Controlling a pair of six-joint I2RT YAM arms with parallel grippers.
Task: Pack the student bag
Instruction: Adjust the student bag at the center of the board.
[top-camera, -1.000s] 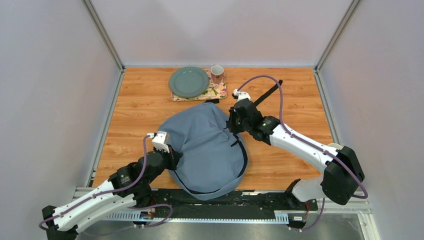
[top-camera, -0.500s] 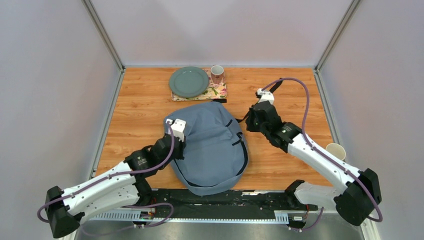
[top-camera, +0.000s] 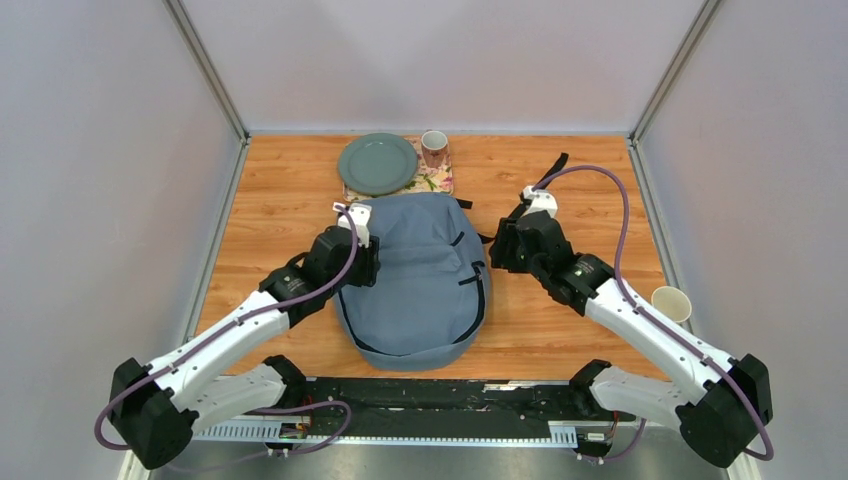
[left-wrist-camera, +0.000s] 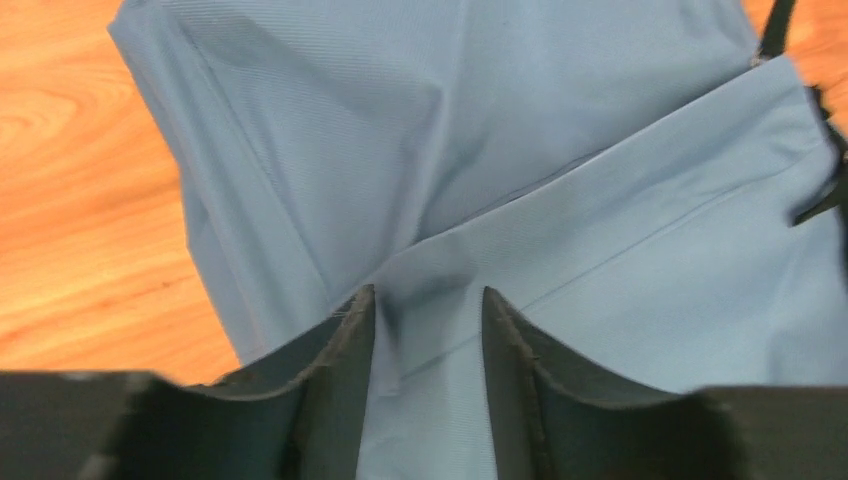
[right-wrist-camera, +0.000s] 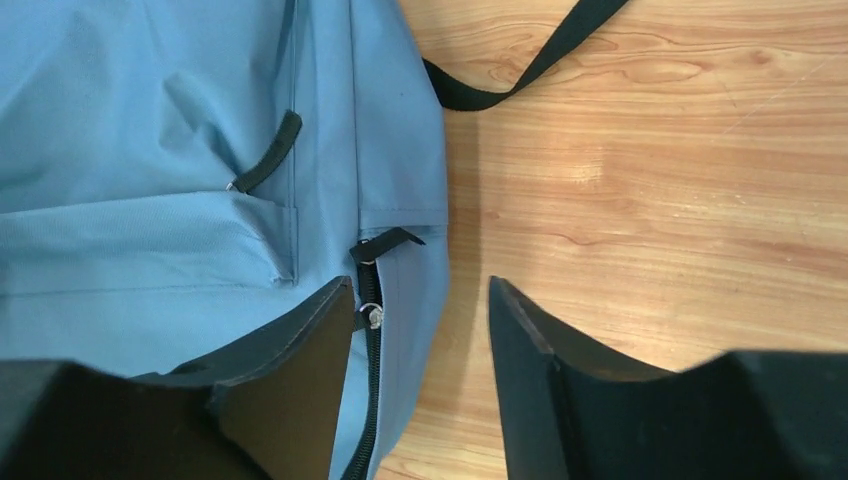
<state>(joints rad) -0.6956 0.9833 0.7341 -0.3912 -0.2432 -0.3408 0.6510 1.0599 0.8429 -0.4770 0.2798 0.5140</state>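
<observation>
The student bag lies flat at the centre of the wooden table. At its 9 o'clock edge the left gripper stands part-open astride a fabric fold, clamping nothing. At 3 o'clock the right gripper, likewise parted and empty, hovers beside the zipped edge. A green plate and a mug sit toward 12 o'clock.
</observation>
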